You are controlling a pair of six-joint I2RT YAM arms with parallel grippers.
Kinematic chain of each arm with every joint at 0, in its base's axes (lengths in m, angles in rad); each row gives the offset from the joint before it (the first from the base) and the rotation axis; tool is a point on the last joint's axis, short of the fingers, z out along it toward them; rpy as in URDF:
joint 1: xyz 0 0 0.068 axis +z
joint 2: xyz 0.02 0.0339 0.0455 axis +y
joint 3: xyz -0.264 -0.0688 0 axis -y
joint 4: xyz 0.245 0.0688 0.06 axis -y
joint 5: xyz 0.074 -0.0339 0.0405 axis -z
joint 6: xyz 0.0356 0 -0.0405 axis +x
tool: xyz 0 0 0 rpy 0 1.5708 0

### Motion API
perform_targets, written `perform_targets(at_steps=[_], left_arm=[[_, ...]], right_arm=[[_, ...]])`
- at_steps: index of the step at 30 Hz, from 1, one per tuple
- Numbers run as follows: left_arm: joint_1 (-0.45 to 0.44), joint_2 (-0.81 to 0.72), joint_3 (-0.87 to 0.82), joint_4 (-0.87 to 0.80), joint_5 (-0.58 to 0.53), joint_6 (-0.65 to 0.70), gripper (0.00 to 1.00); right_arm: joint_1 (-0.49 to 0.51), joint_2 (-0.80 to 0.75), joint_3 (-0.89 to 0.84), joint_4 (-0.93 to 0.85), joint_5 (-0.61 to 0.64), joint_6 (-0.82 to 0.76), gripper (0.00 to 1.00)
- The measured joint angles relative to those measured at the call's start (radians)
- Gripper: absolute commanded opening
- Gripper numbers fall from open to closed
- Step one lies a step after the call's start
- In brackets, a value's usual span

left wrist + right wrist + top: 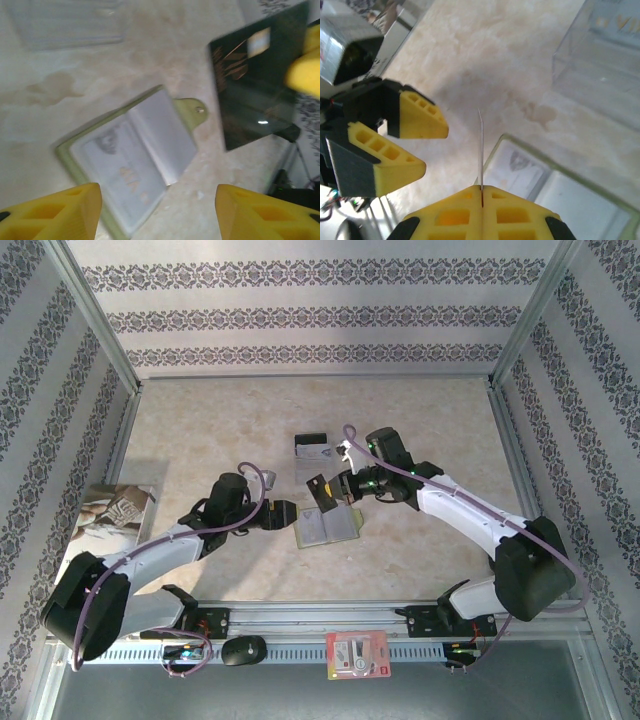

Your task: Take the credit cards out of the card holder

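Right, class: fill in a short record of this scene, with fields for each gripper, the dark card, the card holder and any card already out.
left gripper: open, nothing between its fingers, close to the card holder
right gripper: shut on the dark card
dark card: pinched by one edge, out of the holder
card holder: lying open on the table, apparently with a card in a pocket
other card: in a clear plastic stand beyond the holder
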Motion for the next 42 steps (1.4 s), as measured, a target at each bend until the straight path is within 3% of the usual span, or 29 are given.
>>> perform_targets(at_steps=[6, 12, 22, 30, 42], left_arm=[[0.011, 0.000, 0.000, 0.067, 0.072, -0.001, 0.62], [0.011, -0.026, 0.000, 0.033, 0.069, 0.001, 0.64], [0.012, -0.149, 0.048, -0.216, -0.071, 0.042, 0.65], [0.037, -0.168, 0.057, -0.298, -0.164, 0.042, 0.65], [0.090, -0.111, 0.114, -0.354, -0.198, 0.049, 0.65]], right_arm=[[-0.024, 0.003, 0.053, -0.076, -0.057, -0.053, 0.00], [-0.026, 0.064, 0.309, -0.230, -0.020, -0.246, 0.00], [-0.026, 0.373, 0.772, -0.429, 0.154, -0.560, 0.00], [-0.025, 0.573, 1.059, -0.575, 0.250, -0.789, 0.00], [0.015, 0.755, 1.146, -0.627, 0.420, -1.057, 0.00]])
